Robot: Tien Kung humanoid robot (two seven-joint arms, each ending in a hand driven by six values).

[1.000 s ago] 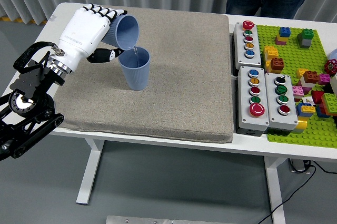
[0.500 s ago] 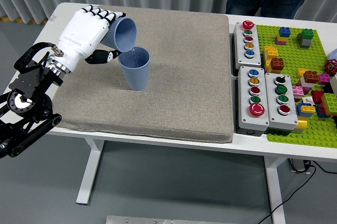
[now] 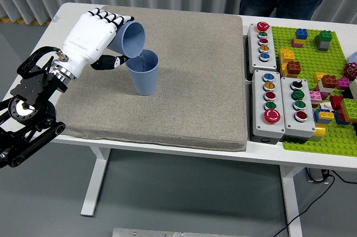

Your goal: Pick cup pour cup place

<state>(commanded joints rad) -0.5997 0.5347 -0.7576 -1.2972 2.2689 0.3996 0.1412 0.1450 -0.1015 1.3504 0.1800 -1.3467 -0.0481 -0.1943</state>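
Upright cup (image 3: 144, 73) on mat (image 3: 189, 81), tipped cup (image 3: 130, 38) above-left; button boxes (image 3: 277, 103) right.

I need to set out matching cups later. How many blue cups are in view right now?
2. One blue cup is tilted in the left hand, its rim over the other. The second blue cup stands upright on the grey mat just below. None seems hidden.

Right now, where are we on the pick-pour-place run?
Pick is done: the left hand grips the tilted blue cup above the mat. Pouring is in hand: its mouth tips over the upright cup, a thin stream running in. Left: level the held cup and set it down on the mat. The right arm is out of view.
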